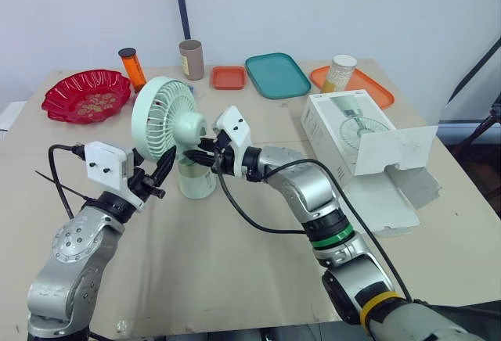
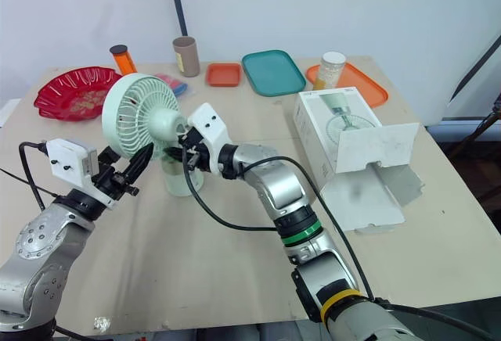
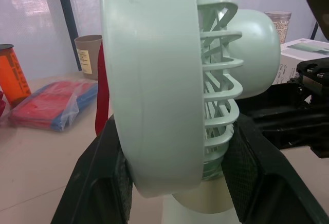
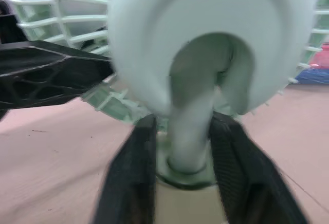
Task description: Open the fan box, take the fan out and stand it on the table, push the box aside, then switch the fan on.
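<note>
The mint-green fan (image 1: pixel 167 114) stands upright on the table, its base (image 1: pixel 196 181) left of centre. My left gripper (image 1: pixel 165 163) reaches in from the left. In the left wrist view its fingers (image 3: pixel 97 183) clamp the lower rim of the fan head (image 3: pixel 159 80). My right gripper (image 1: pixel 202 156) comes from the right, behind the head. In the right wrist view its fingers (image 4: pixel 134 172) close on either side of the fan's neck (image 4: pixel 189 126). The white fan box (image 1: pixel 354 131) lies open at the right with its flap (image 1: pixel 395 150) raised.
Along the table's back stand a red bowl (image 1: pixel 84 95), an orange bottle (image 1: pixel 131 67), a brown cup (image 1: pixel 191 59), a small orange tray (image 1: pixel 228 77), a teal tray (image 1: pixel 276 75) and an orange tray (image 1: pixel 368 84) holding a jar (image 1: pixel 340 71). A red-and-blue packet (image 3: pixel 51 103) lies behind the fan.
</note>
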